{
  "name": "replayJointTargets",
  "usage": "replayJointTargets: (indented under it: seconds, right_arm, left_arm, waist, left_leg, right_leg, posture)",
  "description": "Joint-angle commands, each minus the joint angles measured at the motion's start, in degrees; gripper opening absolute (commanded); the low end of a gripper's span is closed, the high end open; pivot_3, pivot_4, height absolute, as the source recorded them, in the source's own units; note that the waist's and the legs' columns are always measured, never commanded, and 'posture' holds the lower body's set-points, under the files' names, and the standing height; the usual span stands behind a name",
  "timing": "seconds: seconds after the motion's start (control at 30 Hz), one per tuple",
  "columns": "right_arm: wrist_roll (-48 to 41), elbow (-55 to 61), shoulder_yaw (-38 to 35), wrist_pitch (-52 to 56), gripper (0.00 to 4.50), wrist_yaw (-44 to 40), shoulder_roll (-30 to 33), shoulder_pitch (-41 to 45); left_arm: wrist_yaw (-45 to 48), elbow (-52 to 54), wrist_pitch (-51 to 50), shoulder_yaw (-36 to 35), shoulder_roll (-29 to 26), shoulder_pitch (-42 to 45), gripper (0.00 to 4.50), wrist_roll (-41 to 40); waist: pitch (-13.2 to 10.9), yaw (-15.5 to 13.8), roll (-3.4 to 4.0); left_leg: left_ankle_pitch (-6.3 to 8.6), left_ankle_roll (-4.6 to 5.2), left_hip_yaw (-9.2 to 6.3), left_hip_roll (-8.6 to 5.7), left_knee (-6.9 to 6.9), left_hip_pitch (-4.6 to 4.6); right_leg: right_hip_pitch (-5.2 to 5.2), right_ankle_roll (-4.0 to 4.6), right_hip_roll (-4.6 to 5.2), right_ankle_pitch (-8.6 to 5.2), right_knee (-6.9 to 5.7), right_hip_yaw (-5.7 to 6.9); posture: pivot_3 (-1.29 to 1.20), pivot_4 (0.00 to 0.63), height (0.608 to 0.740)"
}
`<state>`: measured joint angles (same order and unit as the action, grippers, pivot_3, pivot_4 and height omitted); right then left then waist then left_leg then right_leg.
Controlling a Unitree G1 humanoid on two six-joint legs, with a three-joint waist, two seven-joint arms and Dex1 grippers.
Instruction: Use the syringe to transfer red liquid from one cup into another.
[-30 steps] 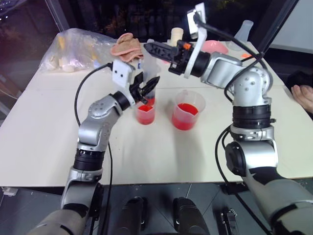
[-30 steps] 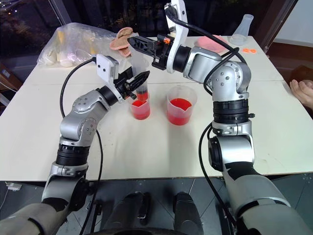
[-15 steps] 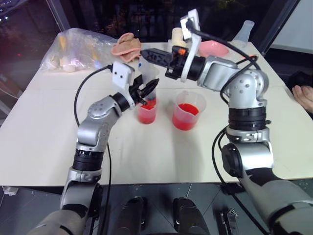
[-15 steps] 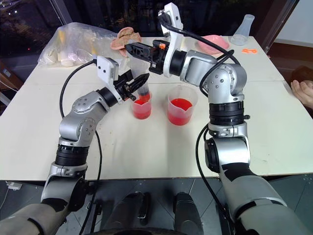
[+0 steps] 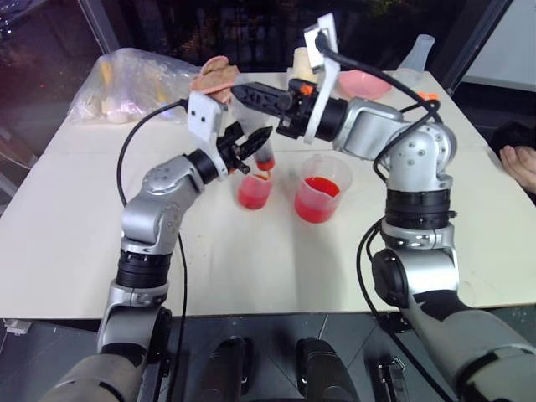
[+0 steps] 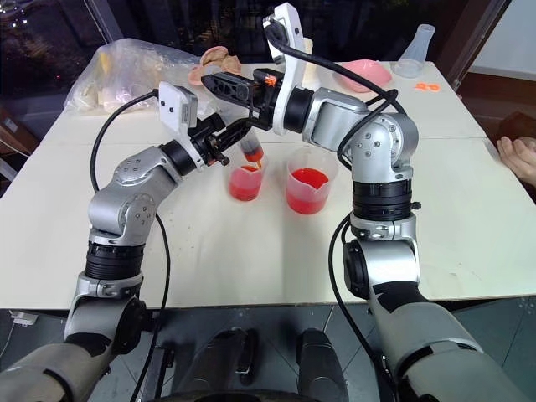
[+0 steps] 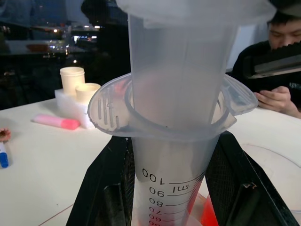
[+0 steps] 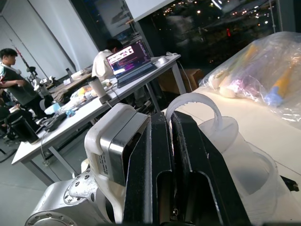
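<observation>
My left gripper is shut on the barrel of the syringe, just under its flange. The syringe is tilted and holds red liquid. Its orange tip hangs just above the smaller beaker, which is partly full of red liquid. The larger beaker stands to its right, also with red liquid in it. My right gripper points left, shut, with its fingertips at the plunger's ring. I cannot tell whether they clamp the ring or pass through it.
At the back of the white table are a plastic bag, a crumpled cloth, a pink bowl and a clear flask. A person's hand rests at the right edge. A pink marker lies near white tubs.
The syringe's tip has come up a little out of the smaller beaker and the barrel leans more. My right gripper has shifted slightly left above it.
</observation>
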<state>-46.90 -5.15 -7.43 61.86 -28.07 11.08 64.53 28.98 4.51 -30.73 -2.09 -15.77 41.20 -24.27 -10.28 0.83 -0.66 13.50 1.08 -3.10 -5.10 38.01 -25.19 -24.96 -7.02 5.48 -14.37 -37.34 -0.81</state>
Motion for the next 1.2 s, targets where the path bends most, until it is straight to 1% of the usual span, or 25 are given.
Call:
replayJointTargets:
  seconds: [0.03, 0.23, 0.47, 0.77, 0.97, 1.2]
  right_arm:
    - [-1.7, 0.7, 2.7, 4.2, 0.02, -0.9, -1.7, -1.0]
    - [-1.8, 1.0, 2.5, 4.6, 0.02, -1.0, -1.8, -1.0]
    - [-2.0, 1.3, 2.3, 4.8, 0.02, -0.6, -2.3, -0.8]
    - [-2.3, 1.7, 1.9, 4.9, 0.02, -0.4, -2.9, -0.9]
    - [-1.8, 1.3, 1.7, 4.2, 0.02, -0.4, -3.3, -1.2]
    - [-0.7, 0.3, 1.8, 2.9, 0.02, -0.7, -3.2, -2.1]
  left_arm:
    - [-1.5, 5.1, 0.9, -3.5, -0.6, 2.5, 1.53, -2.0]
    - [-1.5, 6.2, -1.1, -4.2, -1.4, 2.5, 1.53, -3.1]
    - [-1.4, 8.5, -5.4, -5.1, -3.2, 2.1, 1.53, -6.2]
    - [0.0, 10.2, -10.5, -6.2, -9.4, 2.3, 1.53, -8.5]
    - [0.3, 11.0, -12.5, -6.6, -11.8, 2.7, 1.53, -10.3]
    - [0.3, 10.2, -13.4, -6.8, -13.3, 3.9, 1.53, -11.6]
  waist:
    - [0.0, 0.0, 0.00]
    - [0.0, 0.0, 0.00]
    - [0.0, 0.1, 0.01]
    - [0.0, 0.1, 0.02]
    - [0.0, 0.2, 0.03]
    - [0.0, 0.2, 0.03]
  left_leg:
    - [0.00, 0.00, 0.00, 0.00, 0.00, 0.00]
    - [0.00, 0.00, 0.00, 0.00, -0.01, 0.00]
    - [0.00, 0.00, -0.01, 0.00, -0.01, 0.00]
    - [0.00, -0.01, -0.02, 0.01, -0.03, 0.00]
    - [0.00, -0.01, -0.02, 0.00, -0.04, 0.00]
    - [-0.01, -0.02, -0.02, 0.00, -0.05, 0.00]
  right_leg:
    - [0.00, 0.00, 0.00, 0.00, 0.00, 0.00]
    - [-0.01, 0.00, 0.00, 0.00, 0.00, 0.00]
    - [-0.01, 0.00, 0.00, 0.00, 0.00, 0.00]
    - [-0.03, 0.00, -0.01, 0.00, -0.02, 0.00]
    - [-0.03, 0.00, -0.01, 0.00, -0.02, 0.00]
    - [-0.04, 0.00, -0.01, 0.00, -0.02, 0.00]
  posture:
    - [0.00, 0.150, 0.740]
    - [0.00, 0.150, 0.740]
    - [0.00, 0.150, 0.740]
    - [0.00, 0.150, 0.740]
    - [0.00, 0.150, 0.740]
    - [0.00, 0.150, 0.740]
